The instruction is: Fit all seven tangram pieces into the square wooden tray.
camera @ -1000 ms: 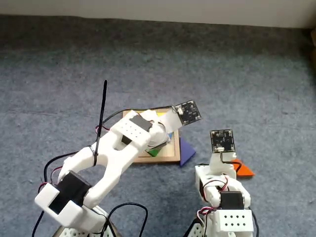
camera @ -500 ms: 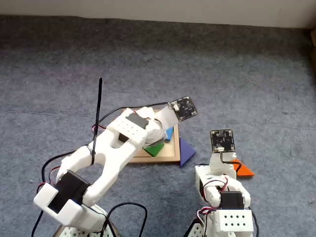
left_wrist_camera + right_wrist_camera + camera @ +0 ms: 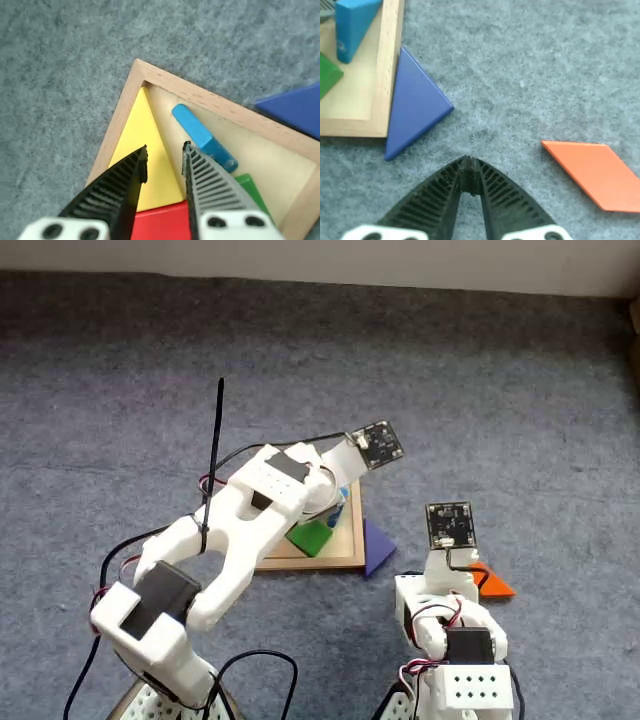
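Wooden tray (image 3: 310,562) on the grey surface (image 3: 500,390): four pieces seen inside, two outside.

In the left wrist view, the yellow triangle (image 3: 145,145) lay flat in a tray corner, along the rim, with the red piece (image 3: 157,222) touching its short edge. The light blue piece (image 3: 202,136) sat tilted up on edge beside the yellow one, and the green piece (image 3: 250,190) lay just past it. The left end effector (image 3: 164,152) hung over the yellow triangle, jaws parted, gripping nothing. The dark blue triangle (image 3: 412,105) lay on the surface with its long edge against the tray's outer rim. The orange parallelogram (image 3: 592,172) lay well apart from the tray. The right end effector (image 3: 469,162) sat clenched and empty over bare surface between those two pieces.
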Available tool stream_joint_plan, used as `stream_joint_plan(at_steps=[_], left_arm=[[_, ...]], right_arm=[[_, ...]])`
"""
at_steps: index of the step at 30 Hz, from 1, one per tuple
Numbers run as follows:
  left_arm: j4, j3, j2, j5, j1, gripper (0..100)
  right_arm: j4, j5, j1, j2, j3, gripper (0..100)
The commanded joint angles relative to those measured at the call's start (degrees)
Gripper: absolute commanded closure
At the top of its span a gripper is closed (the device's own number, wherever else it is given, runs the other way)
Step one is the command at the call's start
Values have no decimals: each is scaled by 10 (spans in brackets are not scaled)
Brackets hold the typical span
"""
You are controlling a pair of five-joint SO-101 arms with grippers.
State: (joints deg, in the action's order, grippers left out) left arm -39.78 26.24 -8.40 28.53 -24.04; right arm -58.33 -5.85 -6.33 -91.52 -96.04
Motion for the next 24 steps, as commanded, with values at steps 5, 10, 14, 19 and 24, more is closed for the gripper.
stream_joint_plan(at_steps=[5, 10, 14, 19, 24], left_arm=[[-4, 42, 132, -49, 1, 870], [-4, 55, 194, -103, -7, 870], [-3, 65, 189, -105, -34, 867], [38, 64, 132, -105, -33, 867], [50, 45, 82, -103, -24, 867]], right_arm=[[9, 2, 6, -3, -46, 992], [9, 2, 6, -3, -46, 992], [9, 2, 6, -3, -46, 992], [9, 2, 6, -3, -46, 992], [9, 2, 6, -3, -46, 992]])
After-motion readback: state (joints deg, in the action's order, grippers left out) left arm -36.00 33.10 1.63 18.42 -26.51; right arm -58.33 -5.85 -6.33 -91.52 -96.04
